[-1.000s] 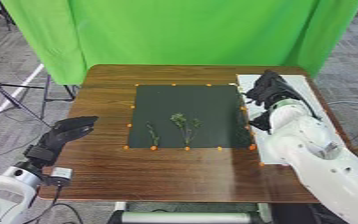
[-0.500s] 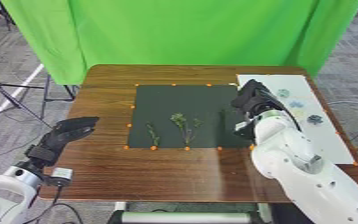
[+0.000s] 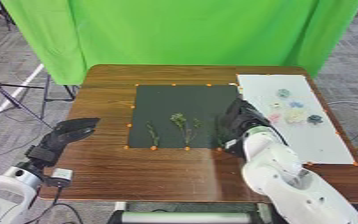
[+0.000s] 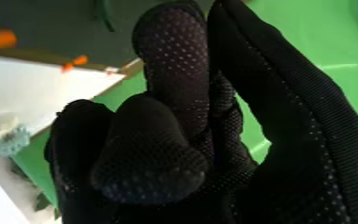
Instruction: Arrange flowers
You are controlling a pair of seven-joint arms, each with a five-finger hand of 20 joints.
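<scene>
On the dark mat lie a short green sprig and a leafy branching one. My right hand is over the mat's right side, curled round a thin green stem that hangs along its left side. In the right wrist view the glove has its fingers and thumb brought together, hiding the grip, and a piece of green stem shows beyond. My left hand stays at the table's left edge, fingers straight and holding nothing.
The white board at the right carries several small flower heads, among them a pale yellow one, a dark bluish one and a green one. Orange markers edge the mat. A green curtain hangs behind the table.
My right hand has moved left and nearer from the white board to the mat, bringing the stem along and uncovering the flower heads. My left hand has kept still.
</scene>
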